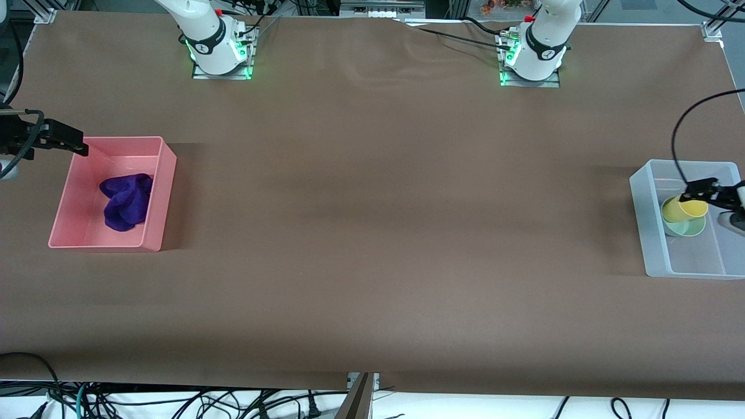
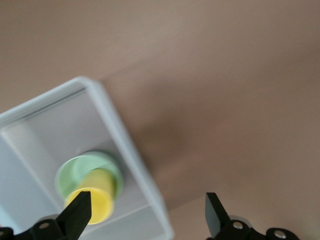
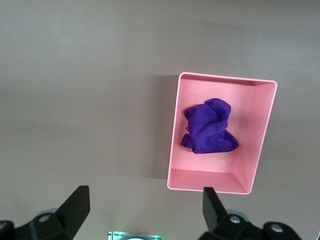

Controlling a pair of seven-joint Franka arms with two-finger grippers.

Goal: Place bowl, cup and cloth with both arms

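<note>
The purple cloth (image 1: pixel 125 201) lies crumpled in a pink bin (image 1: pixel 166 192) at the right arm's end of the table; it also shows in the right wrist view (image 3: pixel 207 127). The yellow cup (image 1: pixel 681 209) rests tilted inside the mint-green bowl (image 1: pixel 689 228), both in a translucent bin (image 1: pixel 640 221) at the left arm's end. My left gripper (image 1: pixel 701 191) hangs open and empty over that bin, well above the cup (image 2: pixel 100 192) and bowl (image 2: pixel 75 170). My right gripper (image 1: pixel 64 139) is open and empty, up beside the pink bin's farther corner.
The brown table stretches wide between the two bins. The arm bases (image 1: pixel 218 46) (image 1: pixel 532 55) stand along the table's farther edge. Loose cables hang below the table's near edge (image 1: pixel 174 401). The pink bin's wall (image 3: pixel 215 180) and the translucent bin's rim (image 2: pixel 125 135) show in the wrist views.
</note>
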